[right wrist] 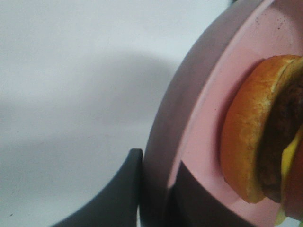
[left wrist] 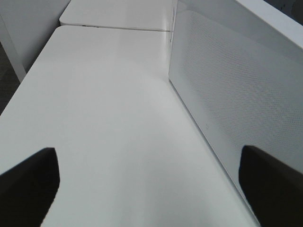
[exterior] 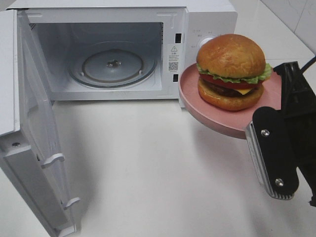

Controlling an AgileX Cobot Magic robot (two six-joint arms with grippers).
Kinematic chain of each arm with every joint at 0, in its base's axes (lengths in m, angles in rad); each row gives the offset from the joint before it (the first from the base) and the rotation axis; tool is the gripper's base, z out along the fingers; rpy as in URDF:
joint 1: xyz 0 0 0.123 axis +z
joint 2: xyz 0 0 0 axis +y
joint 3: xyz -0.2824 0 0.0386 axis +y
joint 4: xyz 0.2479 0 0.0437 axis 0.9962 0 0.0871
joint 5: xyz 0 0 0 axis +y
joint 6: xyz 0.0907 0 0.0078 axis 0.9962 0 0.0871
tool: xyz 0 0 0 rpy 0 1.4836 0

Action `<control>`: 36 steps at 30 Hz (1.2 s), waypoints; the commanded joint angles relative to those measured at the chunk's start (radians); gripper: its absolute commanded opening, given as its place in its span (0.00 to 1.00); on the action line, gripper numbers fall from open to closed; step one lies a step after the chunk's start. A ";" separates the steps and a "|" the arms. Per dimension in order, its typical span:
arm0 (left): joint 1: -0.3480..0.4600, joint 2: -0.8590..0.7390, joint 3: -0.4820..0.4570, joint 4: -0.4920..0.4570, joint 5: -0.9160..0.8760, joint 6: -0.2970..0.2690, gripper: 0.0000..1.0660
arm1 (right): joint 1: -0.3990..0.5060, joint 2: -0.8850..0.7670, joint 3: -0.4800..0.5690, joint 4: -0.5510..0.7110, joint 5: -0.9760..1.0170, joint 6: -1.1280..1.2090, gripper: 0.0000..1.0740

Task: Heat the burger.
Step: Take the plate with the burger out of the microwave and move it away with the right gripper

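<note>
- We judge step in hand: carry plate [exterior: 190, 91] w/ burger [exterior: 231, 71] into open microwave [exterior: 111, 54], set it on glass turntable [exterior: 112, 65].
- To do it well: keep plate level, since burger is tall and could tip or slide; move slowly toward cavity, clear door-frame edge and control panel side, lower gently onto turntable centre before release.
- Right gripper [right wrist: 156, 189]: jaws nearly closed, pinching plate rim, one finger above rim, one below.
- Burger sits upright mid-plate, just beyond the jaws, not touched by them; plate is held off the table, near microwave's front right corner.
- Left gripper [left wrist: 151, 189]: jaws wide apart, holding nothing, over table beside microwave door [exterior: 29, 143].
</note>
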 commanded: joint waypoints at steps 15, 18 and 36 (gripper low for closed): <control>0.002 -0.020 0.004 -0.001 -0.004 -0.004 0.92 | -0.005 -0.016 0.020 -0.284 0.275 0.567 0.00; 0.002 -0.020 0.004 -0.001 -0.004 -0.004 0.92 | -0.005 -0.005 0.020 -0.297 0.341 0.654 0.00; 0.002 -0.020 0.004 -0.001 -0.004 -0.004 0.92 | -0.005 0.179 -0.011 -0.309 0.600 1.155 0.00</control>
